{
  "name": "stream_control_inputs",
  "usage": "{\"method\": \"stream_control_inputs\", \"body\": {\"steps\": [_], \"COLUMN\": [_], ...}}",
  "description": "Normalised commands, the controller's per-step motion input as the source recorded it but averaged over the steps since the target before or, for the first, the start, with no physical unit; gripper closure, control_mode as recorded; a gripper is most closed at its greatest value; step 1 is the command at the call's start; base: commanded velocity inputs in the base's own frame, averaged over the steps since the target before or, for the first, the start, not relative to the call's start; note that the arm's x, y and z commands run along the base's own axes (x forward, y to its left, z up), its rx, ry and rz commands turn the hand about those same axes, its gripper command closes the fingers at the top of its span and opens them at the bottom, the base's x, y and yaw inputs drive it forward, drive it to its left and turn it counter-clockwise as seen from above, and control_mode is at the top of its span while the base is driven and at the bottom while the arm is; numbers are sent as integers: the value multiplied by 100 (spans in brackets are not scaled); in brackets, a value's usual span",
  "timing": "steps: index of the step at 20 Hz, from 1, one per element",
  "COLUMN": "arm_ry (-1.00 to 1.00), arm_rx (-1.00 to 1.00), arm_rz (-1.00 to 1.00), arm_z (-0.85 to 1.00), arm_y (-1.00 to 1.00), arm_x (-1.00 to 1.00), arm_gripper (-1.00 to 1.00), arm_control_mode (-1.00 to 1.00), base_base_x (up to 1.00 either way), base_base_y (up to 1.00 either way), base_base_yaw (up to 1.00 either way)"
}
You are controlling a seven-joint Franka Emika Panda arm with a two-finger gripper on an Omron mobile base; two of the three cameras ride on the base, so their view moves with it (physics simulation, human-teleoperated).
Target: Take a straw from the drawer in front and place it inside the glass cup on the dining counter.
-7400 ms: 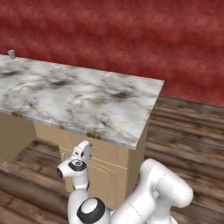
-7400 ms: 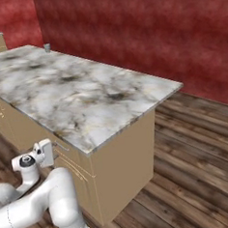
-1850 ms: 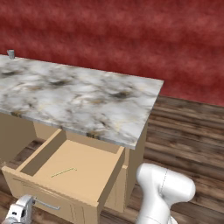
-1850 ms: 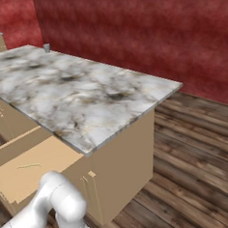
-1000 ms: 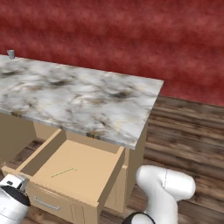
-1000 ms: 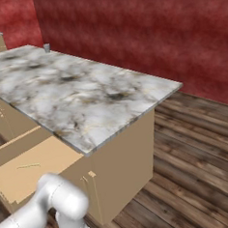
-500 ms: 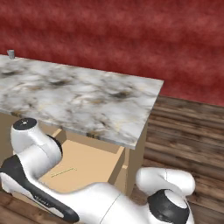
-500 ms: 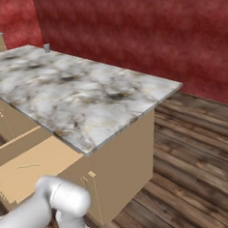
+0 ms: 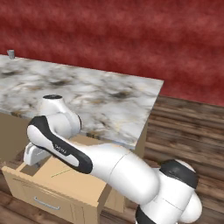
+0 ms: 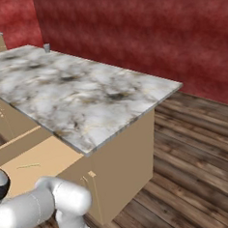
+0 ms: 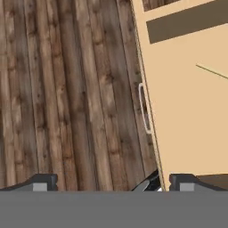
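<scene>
Arm now swung up and across the front of the shallow light-tan wooden drawer [image 9: 65,186]; half a second ago its elbow stood lower and further left, and a second ago only the wrist showed at the lower left corner of the left base view. Drawer pulled out as before, nothing in it shifted.

Two-finger pincer [image 11: 111,181] looks down along the drawer's front edge. Tips spread wide, one over the dark plank floor [image 11: 67,98], the other over the drawer's inside. Nothing held between them.

Slim silver bar handle [image 11: 143,109] sits just ahead of the pincer, between the two tips' lines, on the drawer front.

Thin pale yellow-green straw [image 11: 213,72] lies flat on the drawer bottom, ahead of the pincer and off to the side of the tip over the drawer, well apart from it, untouched. Same straw visible in the base views [image 9: 60,173] [image 10: 27,166].

Small translucent grey-white glass cup [image 9: 11,54] stands upright at the far corner of the white-grey marble dining counter [image 9: 100,100], far beyond the pincer.
</scene>
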Motion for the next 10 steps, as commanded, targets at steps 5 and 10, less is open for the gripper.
{"method": "stream_control_inputs", "body": {"steps": [5,10], "arm_ry": [1,1], "arm_rx": [-14,-12], "arm_rz": [1,8], "arm_z": [0,-1], "arm_y": [-30,-18], "arm_x": [46,42], "arm_gripper": [-100,-100], "arm_control_mode": [-100,-100], "base_base_x": [0,0], "base_base_y": [0,0], "base_base_yaw": [0,0]}}
